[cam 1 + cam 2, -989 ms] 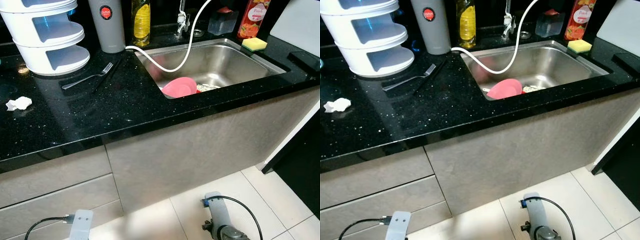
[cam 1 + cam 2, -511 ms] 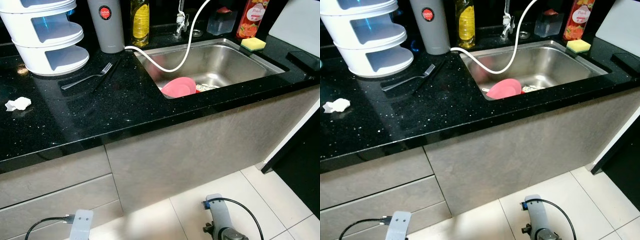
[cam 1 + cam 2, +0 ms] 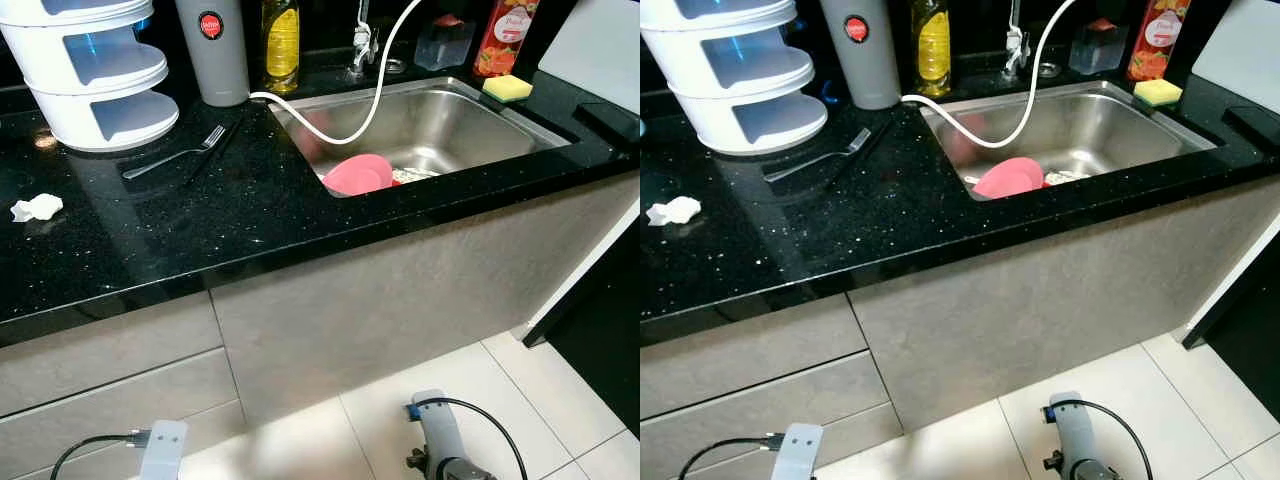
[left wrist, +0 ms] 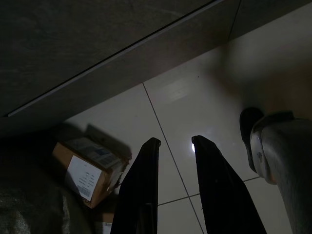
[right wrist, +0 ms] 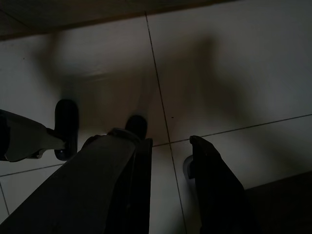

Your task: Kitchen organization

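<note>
A black countertop stretches before me, with a steel sink set into it on the right. In the sink lies a pink bowl, and a white hose loops down into it from the tap. A fork rests on the counter near a grey tumbler. A crumpled tissue lies at the far left. Both arms hang idle near the floor. My left gripper is open over the tiles, and my right gripper is open too, nothing held.
A white tiered rack stands at the back left. An oil bottle, a red soap bottle and a yellow sponge sit behind the sink. Grey cabinet fronts lie below. A cardboard box is on the floor.
Only the head views have shifted slightly. Nothing on the counter has moved, and both arms still hang low.
</note>
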Controlling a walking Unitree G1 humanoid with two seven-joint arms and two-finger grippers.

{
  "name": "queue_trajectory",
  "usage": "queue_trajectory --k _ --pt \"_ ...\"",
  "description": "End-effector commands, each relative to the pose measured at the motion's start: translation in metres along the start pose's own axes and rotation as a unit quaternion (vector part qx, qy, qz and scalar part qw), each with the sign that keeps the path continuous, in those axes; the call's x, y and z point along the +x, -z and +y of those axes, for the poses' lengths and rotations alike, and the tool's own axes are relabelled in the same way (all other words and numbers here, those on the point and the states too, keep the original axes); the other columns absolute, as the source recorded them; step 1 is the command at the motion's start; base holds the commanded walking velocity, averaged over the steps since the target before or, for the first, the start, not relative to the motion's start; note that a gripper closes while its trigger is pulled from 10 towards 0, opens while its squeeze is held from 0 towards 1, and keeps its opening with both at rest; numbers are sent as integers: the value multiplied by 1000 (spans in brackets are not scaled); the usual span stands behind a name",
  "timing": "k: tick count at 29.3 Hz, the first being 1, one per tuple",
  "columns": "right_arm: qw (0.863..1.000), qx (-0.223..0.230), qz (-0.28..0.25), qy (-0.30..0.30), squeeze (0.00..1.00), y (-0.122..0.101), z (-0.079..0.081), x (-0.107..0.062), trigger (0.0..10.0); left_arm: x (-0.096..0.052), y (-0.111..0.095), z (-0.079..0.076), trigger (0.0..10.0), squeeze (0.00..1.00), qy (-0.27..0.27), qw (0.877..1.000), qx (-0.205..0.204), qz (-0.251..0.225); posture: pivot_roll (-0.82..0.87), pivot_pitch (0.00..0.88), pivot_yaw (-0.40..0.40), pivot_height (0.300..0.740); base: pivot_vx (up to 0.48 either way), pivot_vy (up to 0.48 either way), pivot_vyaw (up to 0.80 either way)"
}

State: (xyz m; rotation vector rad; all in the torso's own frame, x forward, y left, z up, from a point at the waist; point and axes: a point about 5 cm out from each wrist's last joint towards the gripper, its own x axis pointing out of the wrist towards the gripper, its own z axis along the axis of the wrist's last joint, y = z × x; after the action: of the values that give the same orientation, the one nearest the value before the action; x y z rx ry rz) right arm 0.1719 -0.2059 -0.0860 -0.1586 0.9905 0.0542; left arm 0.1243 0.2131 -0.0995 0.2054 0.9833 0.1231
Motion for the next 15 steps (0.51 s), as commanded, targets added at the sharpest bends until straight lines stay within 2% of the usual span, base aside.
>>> queue_trajectory --k 1,15 --pt "1000 -3 9 0 0 5 0 -1 10000 -1 5 3 10000 0 0 1000 8 7 -31 0 7 740 0 0 0" --pt "1000 -7 15 0 0 9 -1 -2 10000 -1 5 2 10000 0 1 1000 10 8 -35 0 6 740 0 0 0"
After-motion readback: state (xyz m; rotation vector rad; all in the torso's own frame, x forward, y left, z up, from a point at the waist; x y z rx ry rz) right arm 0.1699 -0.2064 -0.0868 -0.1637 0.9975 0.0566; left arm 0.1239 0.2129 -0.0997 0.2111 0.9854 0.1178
